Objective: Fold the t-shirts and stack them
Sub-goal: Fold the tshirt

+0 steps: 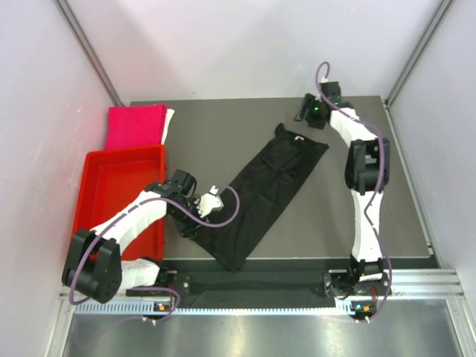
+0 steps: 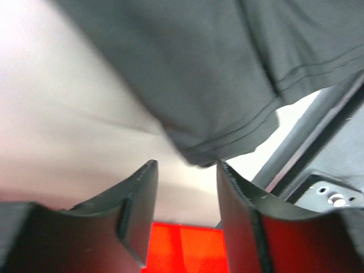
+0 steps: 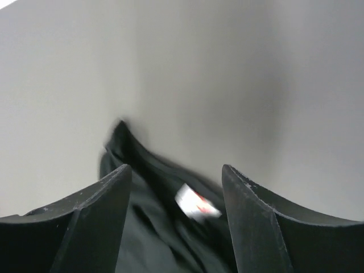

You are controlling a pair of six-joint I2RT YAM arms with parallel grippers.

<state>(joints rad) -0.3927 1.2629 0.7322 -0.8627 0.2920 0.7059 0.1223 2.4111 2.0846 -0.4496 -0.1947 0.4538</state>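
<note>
Overhead, black t-shirt (image 1: 271, 178) lies as a long diagonal strip mid table (image 1: 312, 223), pink t-shirt (image 1: 134, 126) folded square at far left. Left wrist: left pincer (image 2: 186, 165) apart, hem (image 2: 227, 142) just ahead, nothing held. Right wrist: right pincer (image 3: 176, 169) apart over the collar (image 3: 153, 182). Cross-fold and stacking not yet done

L arm (image 1: 130, 219) bent low, L pincer (image 2: 185, 166) agape; R arm (image 1: 366, 216) stretched fwd, R pincer (image 3: 176, 169) agape.

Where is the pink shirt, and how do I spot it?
Look at the far left corner of the dark table, just behind the red tray. The pink shirt lies there, folded square. It's bright magenta cloth, unlike the red tray and the long black shirt.
</note>
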